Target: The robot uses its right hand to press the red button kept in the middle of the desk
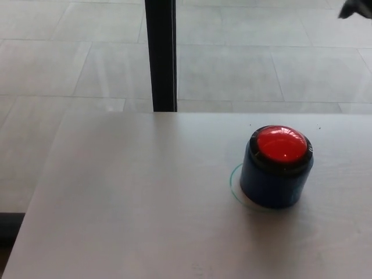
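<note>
One red button (281, 144) sits untouched on our table (145, 203). Our right hand (356, 8) barely shows at top right; we cannot tell its state.

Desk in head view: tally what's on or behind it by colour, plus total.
Red: 1, the button
Blue: 1, the button's housing
Green: 1, the ring mark on the desk around the housing
Black: 2, the post behind the desk, and a sliver of the right hand at top right
Total: 5
</note>
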Robot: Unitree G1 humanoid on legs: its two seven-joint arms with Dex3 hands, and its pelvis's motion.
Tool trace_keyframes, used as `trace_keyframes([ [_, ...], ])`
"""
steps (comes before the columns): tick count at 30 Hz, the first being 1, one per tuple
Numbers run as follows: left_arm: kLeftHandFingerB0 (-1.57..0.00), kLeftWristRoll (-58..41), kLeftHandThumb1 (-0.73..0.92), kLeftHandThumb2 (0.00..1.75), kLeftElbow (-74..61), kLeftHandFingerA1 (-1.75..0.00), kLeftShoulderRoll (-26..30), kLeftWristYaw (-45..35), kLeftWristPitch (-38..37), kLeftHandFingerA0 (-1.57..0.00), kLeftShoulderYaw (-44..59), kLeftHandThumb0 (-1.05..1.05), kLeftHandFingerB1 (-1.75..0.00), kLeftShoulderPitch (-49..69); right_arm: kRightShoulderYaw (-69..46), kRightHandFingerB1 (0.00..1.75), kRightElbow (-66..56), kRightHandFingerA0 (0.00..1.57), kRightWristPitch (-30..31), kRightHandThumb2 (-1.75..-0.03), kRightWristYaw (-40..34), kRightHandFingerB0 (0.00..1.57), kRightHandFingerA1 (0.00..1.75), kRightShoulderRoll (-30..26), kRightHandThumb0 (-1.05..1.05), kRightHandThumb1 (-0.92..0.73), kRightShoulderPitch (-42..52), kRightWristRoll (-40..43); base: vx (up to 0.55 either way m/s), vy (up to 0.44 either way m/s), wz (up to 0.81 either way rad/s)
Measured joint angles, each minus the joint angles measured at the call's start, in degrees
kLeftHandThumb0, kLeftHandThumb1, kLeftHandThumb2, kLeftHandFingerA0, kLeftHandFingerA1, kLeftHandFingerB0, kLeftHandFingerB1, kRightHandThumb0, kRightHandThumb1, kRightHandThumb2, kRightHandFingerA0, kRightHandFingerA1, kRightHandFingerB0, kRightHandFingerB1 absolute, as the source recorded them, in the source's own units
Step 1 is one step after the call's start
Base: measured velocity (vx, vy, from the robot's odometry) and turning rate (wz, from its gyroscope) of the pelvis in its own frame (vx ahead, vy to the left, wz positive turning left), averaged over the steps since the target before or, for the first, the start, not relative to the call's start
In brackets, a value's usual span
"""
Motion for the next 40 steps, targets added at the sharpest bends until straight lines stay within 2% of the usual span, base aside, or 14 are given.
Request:
trace_keyframes([
  [4, -0.28, 0.0, 0.92, 1.29, 0.0, -0.94, 0.0, 0.0, 0.0, -0.44, 0.05, -0.76, -0.8, 0.12, -2.37, 1.08, -0.14, 1.17, 0.64, -1.14, 1.62, 0.86, 1.33, -7.43, -0.16, -0.6, 1.6, 0.16, 0.0, 0.0, 0.0],
  [5, -0.33, 0.0, 0.92, 1.29, 0.0, -0.96, 0.0, -0.01, -0.01, -0.48, 0.05, -0.75, -0.82, 0.16, -3.25, 1.28, -0.11, 0.9, 0.68, -0.99, 2.09, 0.78, 1.75, -9.46, -0.15, -0.63, 2.45, 0.22, 0.0, 0.0, 0.0],
  [6, -0.31, 0.01, 0.92, 1.29, 0.0, -0.94, 0.0, -0.01, -0.01, -0.44, 0.04, -0.75, -0.8, 0.14, -3.84, 1.33, -0.11, 0.9, 0.68, -1.03, 2.42, 0.77, 1.75, -10.85, -0.18, -0.59, 3.15, 0.27, 0.0, 0.0, 0.0],
  [7, -0.33, 0.04, 0.92, 1.29, 0.0, -0.94, 0.0, -0.01, 0.0, -0.46, 0.03, -0.74, -0.81, 0.11, -4.89, 1.25, -0.11, 1.15, 0.67, -1.08, 2.84, 0.87, 1.6, -13.02, -0.2, -0.52, 4.5, 0.34, 0.0, 0.0, 0.0],
  [11, -0.19, 0.11, 0.92, 1.29, 0.01, -0.92, 0.01, 0.0, 0.0, -0.4, -0.07, -0.76, -0.74, 0.02, -9.02, 1.23, -0.07, 1.11, 0.59, -1.18, 3.72, 0.98, 1.73, -19.92, -0.34, -0.43, 10.7, 0.46, 0.0, 0.0, 0.0],
  [12, -0.25, 0.1, 0.92, 1.29, 0.02, -0.92, 0.01, 0.0, 0.0, -0.41, -0.02, -0.75, -0.77, -0.01, -10.53, 1.12, -0.05, 1.34, 0.55, -1.16, 3.72, 1.04, 1.4, -21.71, -0.47, -0.47, 12.94, 0.46, 0.0, 0.0, 0.0],
  [15, -0.25, 0.1, 0.92, 1.29, 0.01, -0.91, 0.0, -0.01, 0.0, -0.41, -0.01, -0.75, -0.77, -0.11, -14.6, 1.26, -0.03, 1.18, 0.15, -1.09, 3.58, 1.04, 1.68, -24.88, -0.54, -0.48, 19.45, 0.43, 0.0, 0.0, 0.0],
  [17, -0.28, 0.1, 0.92, 1.29, 0.0, -0.92, 0.0, -0.01, 0.0, -0.41, -0.01, -0.73, -0.8, -0.15, -17.44, 1.1, -0.02, 1.5, -0.32, -1.16, 3.45, 1.15, 1.47, -25.92, -0.55, -0.35, 24.09, 0.45, 0.0, 0.0, 0.0],
  [28, -0.29, 0.05, 0.92, 1.28, 0.07, -0.9, 0.0, 0.0, 0.01, -0.41, 0.17, -0.72, -0.79, -0.15, -34.37, 0.95, 6.7, 1.44, -6.22, -1.14, -0.21, 0.81, 1.51, -22.83, -0.61, -0.45, 46.71, 2.57, 0.0, 0.0, 0.0],
  [29, -0.32, 0.03, 0.92, 1.27, 0.09, -0.91, 0.0, 0.0, 0.01, -0.42, 0.2, -0.72, -0.81, -0.31, -35.51, 1.08, 7.53, 1.41, -6.8, -1.29, -0.85, 0.69, 1.73, -21.83, -0.51, -0.43, 47.84, 2.87, 0.0, 0.0, 0.0],
  [30, -0.13, 0.02, 0.91, 1.46, 0.12, -0.78, 0.0, 0.01, 0.01, -0.27, 0.26, -0.43, -0.69, -0.52, -36.93, 0.96, 8.5, 1.45, -7.55, -1.1, -1.73, 0.79, 1.54, -20.39, -0.63, -0.46, 49.23, 3.31, 0.0, 0.0, 0.0],
  [31, -0.23, 0.03, 0.92, 1.27, 0.15, -0.88, 0.0, 0.01, 0.01, -0.38, 0.28, -0.71, -0.76, -0.69, -38.25, 0.94, 9.38, 1.35, -8.24, -1.06, -2.59, 0.67, 1.64, -18.96, -0.66, -0.48, 50.34, 3.77, 0.0, 0.0, 0.0],
  [38, -0.31, -0.41, 0.92, 1.28, 0.22, -0.88, 0.0, 0.02, 0.01, -0.39, 1.22, -0.73, -0.79, -1.32, -45.55, 1.17, 12.43, 1.51, -10.95, -1.09, -8.19, 0.96, 1.55, -12.96, -0.66, -0.42, 53.42, 7.1, 0.0, 0.0, 0.0],
  [40, -0.2, -0.45, 0.92, 1.2, 0.25, -1.1, 0.0, 0.02, 0.01, -0.26, 1.22, -0.71, -0.91, -1.25, -47.57, 1.33, 13.65, 1.38, -11.14, -1.03, -9.28, 0.75, 1.75, -12.73, -0.59, -0.49, 53.43, 8.35, 0.0, 0.0, 0.0],
])
